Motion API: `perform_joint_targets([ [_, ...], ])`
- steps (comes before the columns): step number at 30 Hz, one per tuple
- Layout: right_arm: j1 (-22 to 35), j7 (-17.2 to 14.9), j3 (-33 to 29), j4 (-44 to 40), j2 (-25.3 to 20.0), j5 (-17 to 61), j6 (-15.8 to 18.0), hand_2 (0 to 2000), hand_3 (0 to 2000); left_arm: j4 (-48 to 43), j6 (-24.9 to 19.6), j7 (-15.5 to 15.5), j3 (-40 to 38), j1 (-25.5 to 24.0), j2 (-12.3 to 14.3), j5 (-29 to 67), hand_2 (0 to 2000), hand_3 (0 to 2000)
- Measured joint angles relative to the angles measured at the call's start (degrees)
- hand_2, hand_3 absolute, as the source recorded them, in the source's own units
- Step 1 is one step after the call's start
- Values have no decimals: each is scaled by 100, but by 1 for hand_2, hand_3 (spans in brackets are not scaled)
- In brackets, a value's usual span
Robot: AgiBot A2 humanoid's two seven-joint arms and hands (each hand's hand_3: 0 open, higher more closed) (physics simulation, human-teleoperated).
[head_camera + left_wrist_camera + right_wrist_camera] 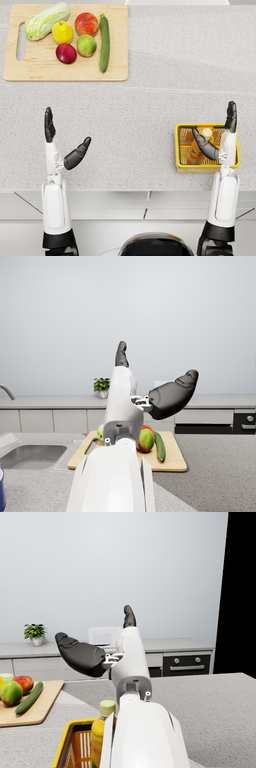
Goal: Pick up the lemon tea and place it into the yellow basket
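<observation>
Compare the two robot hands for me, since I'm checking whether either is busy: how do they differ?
The left robot hand hangs over bare counter; the right robot hand hangs above the yellow basket, where the lemon tea sits. Shared: both are open, holding nothing.

The counter [150, 100] looks like grey speckled stone with a matt finish. The cutting board [115, 70] is pale wood with fine grain. The yellow basket [179, 145] seems plastic, smooth and a little glossy. The lemon tea [102, 727] bottle looks like clear plastic. The hands, left hand [62, 145] and right hand [217, 137], are dark and matt, on glossy white arms.
</observation>
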Motion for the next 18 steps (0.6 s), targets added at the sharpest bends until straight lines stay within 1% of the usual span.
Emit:
perform_joint_targets([
  [3, 432, 232, -57, 274, 172, 0, -123, 0, 0, 290, 0, 0, 24, 684, -173, 1, 0, 0],
  [4, 549, 271, -119, 323, 229, 0, -143, 0, 0, 392, 0, 0, -34, 851, -189, 1, 0, 0],
  [6, 671, 318, -301, 359, 288, 0, -168, 0, 0, 582, 0, 0, -151, 1013, -193, 0, 0, 0],
  [8, 641, 342, -432, 320, 285, -1, -181, 0, 0, 700, 0, 0, -236, 1004, -181, -1, 0, 0],
  [12, 479, 361, -444, 227, 252, -1, -191, 0, 0, 785, 0, 0, -300, 958, -164, -1, 0, 0],
  [18, 431, 367, -447, 198, 242, -1, -194, 0, 0, 811, 0, 0, -319, 945, -159, -1, 0, 0],
])
